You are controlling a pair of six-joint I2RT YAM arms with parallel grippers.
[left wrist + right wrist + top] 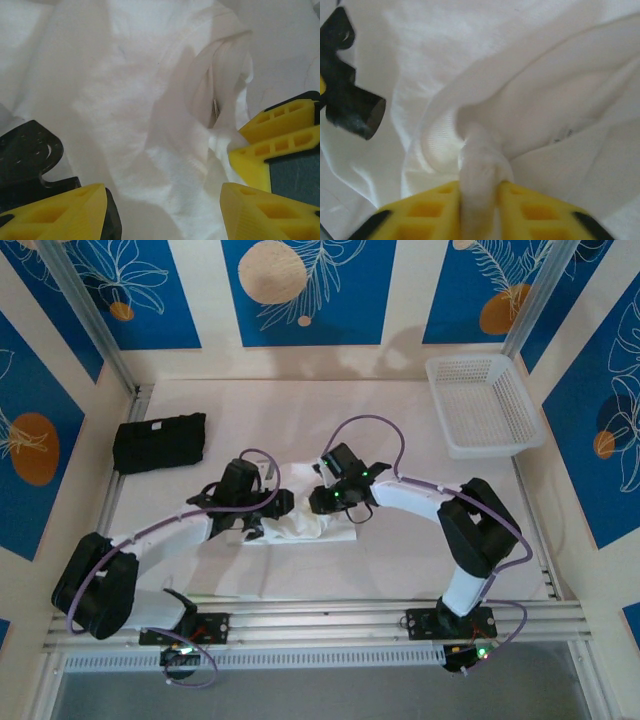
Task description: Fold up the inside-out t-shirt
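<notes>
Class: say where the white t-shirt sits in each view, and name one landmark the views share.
Top external: t-shirt bunched mid-table between the arm tips.
Left wrist: t-shirt spread across the middle, top to bottom.
Right wrist: t-shirt draped across, one fold pinched at bottom centre.
Shared landmark: right gripper clamped on the cloth; its yellow fingers sit at the left wrist view's right edge.

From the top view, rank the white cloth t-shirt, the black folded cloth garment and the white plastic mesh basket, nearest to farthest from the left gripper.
1. White cloth t-shirt, right under the left gripper.
2. Black folded cloth garment, far left of the table.
3. White plastic mesh basket, far right corner.
</notes>
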